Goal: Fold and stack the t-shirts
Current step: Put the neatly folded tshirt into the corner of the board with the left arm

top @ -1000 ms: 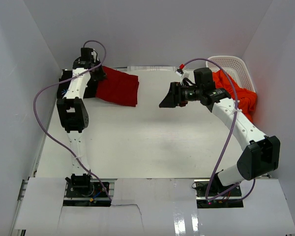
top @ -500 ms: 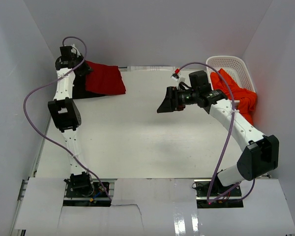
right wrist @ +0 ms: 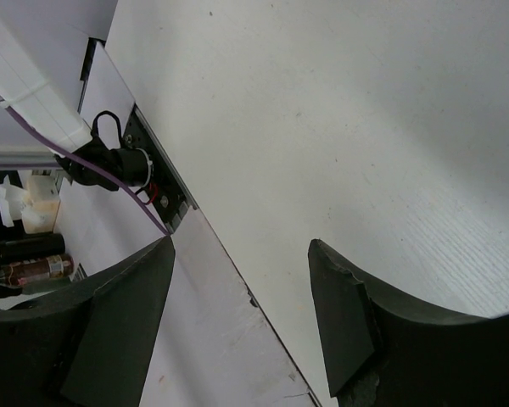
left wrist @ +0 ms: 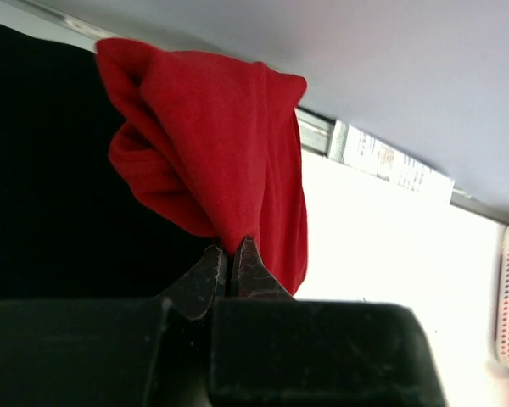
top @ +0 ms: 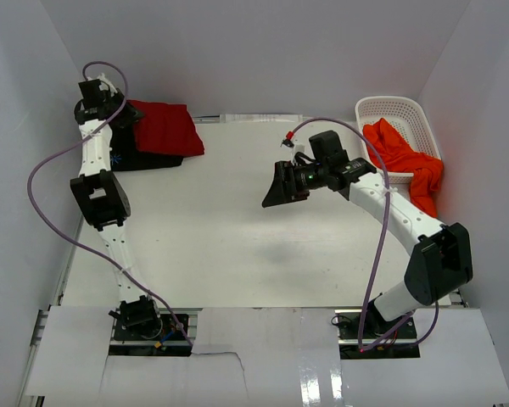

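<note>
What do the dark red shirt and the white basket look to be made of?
Dark red shirt: soft matte knit cloth, probably cotton jersey, since it bunches into rounded, limp folds. White basket: most likely moulded plastic with a smooth finish, judging by its rigid, even rim and rows of regular openings in the wall.
</note>
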`<state>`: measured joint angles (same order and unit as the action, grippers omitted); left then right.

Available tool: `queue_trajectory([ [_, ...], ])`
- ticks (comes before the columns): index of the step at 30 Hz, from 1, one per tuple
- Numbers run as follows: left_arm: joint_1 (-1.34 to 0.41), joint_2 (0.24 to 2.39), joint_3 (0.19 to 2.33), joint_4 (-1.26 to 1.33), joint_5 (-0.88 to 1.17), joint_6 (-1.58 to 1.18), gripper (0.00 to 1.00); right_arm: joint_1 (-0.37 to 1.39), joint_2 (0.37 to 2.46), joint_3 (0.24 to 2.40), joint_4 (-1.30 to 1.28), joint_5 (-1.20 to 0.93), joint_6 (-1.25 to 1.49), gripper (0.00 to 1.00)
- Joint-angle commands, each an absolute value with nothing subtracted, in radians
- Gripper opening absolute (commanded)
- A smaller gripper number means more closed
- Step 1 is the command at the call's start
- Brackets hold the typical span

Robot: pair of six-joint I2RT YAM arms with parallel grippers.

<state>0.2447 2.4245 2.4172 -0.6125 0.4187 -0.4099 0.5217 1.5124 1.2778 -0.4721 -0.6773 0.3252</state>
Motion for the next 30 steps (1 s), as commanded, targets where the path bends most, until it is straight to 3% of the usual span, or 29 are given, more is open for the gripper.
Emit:
queue_trajectory([
  [1,0.275,2.295,2.45,-0.542,0.486,-0.437,0.0,0.537,1.523,1.269,-0.454,-0.67,0.325,0.7],
  [30,0.276,2.164,2.425,-0.411,0.672,-0.515,0.0,0.598,1.557,1.246,-0.414,-0.655,0.344,0.7],
])
